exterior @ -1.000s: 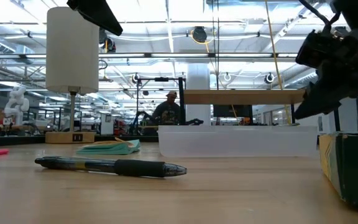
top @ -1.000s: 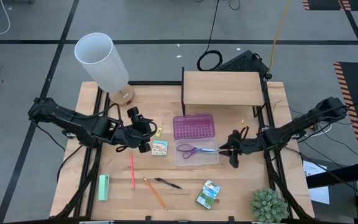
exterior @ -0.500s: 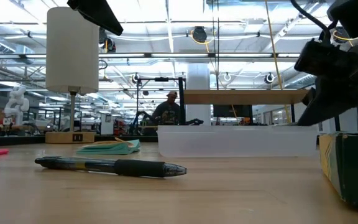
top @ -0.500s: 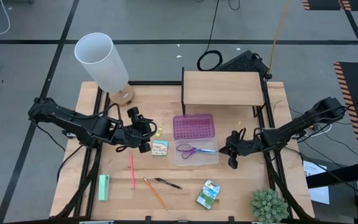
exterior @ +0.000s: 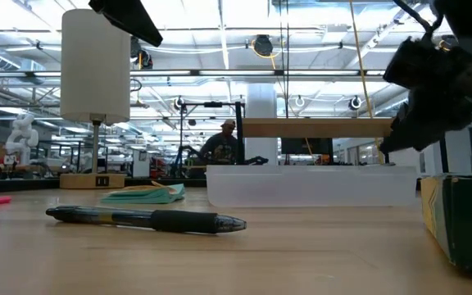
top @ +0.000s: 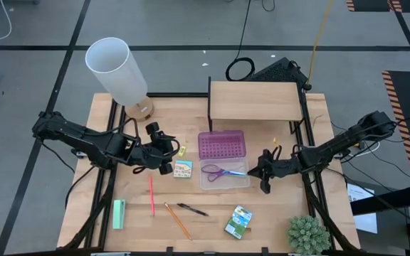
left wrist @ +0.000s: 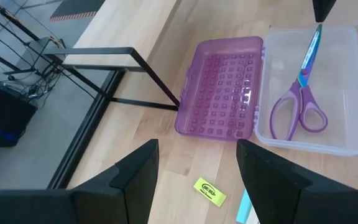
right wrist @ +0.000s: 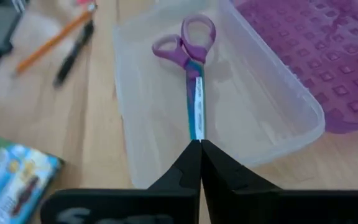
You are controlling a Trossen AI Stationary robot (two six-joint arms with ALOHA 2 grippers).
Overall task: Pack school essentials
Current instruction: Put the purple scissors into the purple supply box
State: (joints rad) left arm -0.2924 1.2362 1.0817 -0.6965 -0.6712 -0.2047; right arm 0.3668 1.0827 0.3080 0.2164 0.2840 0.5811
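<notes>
Inside clear case [top: 225, 175] lie purple-handled scissors [top: 220, 171], right end effector [top: 260, 173] closed near blade tip.

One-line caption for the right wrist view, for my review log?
Right gripper, fingers closed near the tip of the purple-handled scissors, which lie inside the clear case beside its open purple lid.

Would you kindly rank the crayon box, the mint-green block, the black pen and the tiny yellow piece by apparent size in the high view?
1. green-yellow crayon box
2. mint-green block and black pen: too alike to rank
3. tiny yellow piece
</notes>
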